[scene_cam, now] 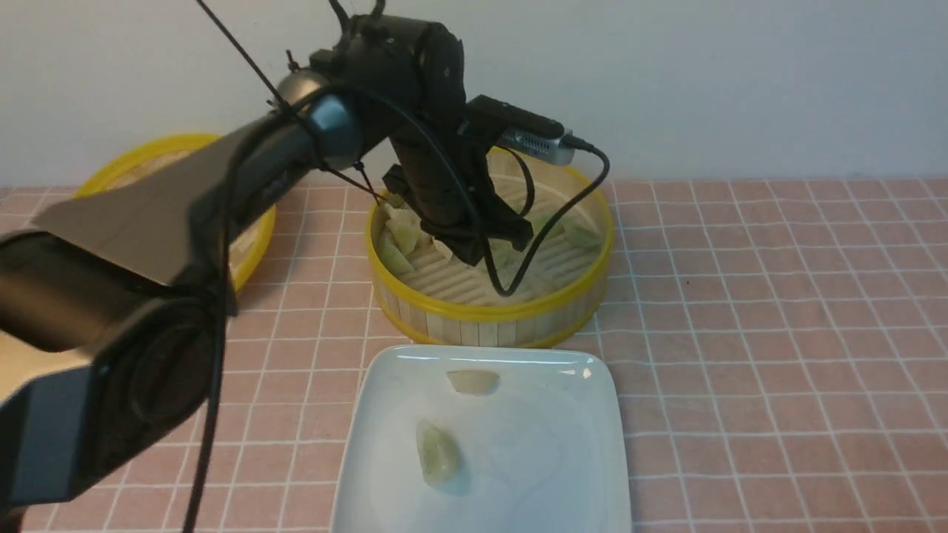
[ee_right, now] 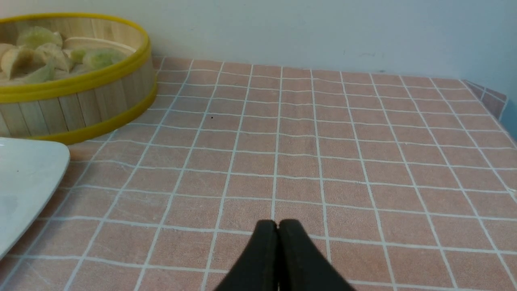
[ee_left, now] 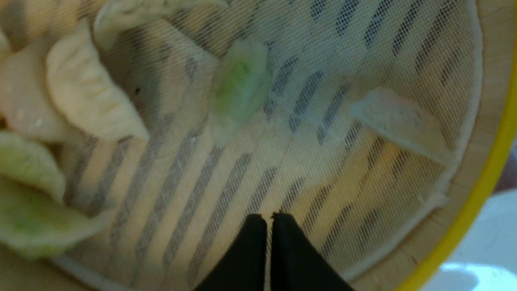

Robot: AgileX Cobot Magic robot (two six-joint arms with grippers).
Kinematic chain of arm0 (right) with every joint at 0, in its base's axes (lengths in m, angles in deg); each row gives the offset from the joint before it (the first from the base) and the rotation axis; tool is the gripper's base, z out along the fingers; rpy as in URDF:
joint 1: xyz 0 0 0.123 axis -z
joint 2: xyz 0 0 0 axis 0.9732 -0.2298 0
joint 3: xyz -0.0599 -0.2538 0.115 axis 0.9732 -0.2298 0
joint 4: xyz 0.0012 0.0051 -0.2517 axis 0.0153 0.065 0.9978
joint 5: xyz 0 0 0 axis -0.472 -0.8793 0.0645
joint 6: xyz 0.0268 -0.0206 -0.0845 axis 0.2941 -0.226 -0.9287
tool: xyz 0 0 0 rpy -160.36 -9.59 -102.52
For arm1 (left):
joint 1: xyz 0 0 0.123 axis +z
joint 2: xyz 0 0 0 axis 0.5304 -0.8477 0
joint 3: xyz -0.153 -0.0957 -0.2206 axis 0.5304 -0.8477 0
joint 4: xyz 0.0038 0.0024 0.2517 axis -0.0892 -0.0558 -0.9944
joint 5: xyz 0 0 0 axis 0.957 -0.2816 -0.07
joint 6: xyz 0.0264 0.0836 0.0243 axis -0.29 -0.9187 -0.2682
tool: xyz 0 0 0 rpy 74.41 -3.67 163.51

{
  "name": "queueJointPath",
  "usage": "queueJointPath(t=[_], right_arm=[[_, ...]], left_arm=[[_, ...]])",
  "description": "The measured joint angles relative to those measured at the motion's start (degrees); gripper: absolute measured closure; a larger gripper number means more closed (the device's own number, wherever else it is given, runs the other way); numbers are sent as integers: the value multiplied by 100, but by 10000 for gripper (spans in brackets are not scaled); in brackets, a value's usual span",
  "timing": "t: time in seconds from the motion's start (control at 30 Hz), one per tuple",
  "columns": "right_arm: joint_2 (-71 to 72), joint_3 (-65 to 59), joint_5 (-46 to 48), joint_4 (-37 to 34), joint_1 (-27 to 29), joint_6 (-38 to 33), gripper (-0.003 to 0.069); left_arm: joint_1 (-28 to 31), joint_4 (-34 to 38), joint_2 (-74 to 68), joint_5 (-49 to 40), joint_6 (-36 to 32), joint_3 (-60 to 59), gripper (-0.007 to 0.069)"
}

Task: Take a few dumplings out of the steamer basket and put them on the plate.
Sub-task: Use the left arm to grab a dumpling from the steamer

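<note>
Pick step, apparently: two dumplings [scene_cam: 438, 451] lie on plate [scene_cam: 585, 474]. Left fingers [ee_left: 252, 246], closed and empty, are held inside steamer basket [scene_cam: 489, 320]; opening is needed before another is gripped. Right fingers [ee_right: 264, 248] closed.

Left arm [scene_cam: 222, 170] partly hides the steamer basket [scene_cam: 489, 312] centre and dumplings [scene_cam: 404, 237] there; plate [scene_cam: 563, 444] beside the basket is edge-cropped.
</note>
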Motion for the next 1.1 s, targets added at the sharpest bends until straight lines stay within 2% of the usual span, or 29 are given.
queueJointPath(t=[0.13,0.3,0.4,0.47,0.53,0.63,0.67,0.87,0.93,1.0,1.1], right_arm=[[0,0,0,0,0,0,673],[0,0,0,0,0,0,673],[0,0,0,0,0,6,673],[0,0,0,0,0,6,673],[0,0,0,0,0,6,673],[0,0,0,0,0,6,673],[0,0,0,0,0,6,673],[0,0,0,0,0,6,673],[0,0,0,0,0,6,673],[0,0,-6,0,0,6,673],[0,0,-6,0,0,13,673]], left_arm=[[0,-18,-506,144,-49,554,512],[0,-44,-788,830,-63,680,319],[0,-75,-944,1158,-82,680,265],[0,-95,-1019,1259,-82,680,268],[0,-107,-1085,1265,-76,680,307],[0,-113,-1092,1156,-42,743,443],[0,-127,-1092,1037,-37,794,465],[0,-128,-613,-218,2,1247,463],[0,-52,-325,-336,13,1312,463],[0,148,131,-392,119,1140,463],[-64,563,934,-392,163,158,463]])
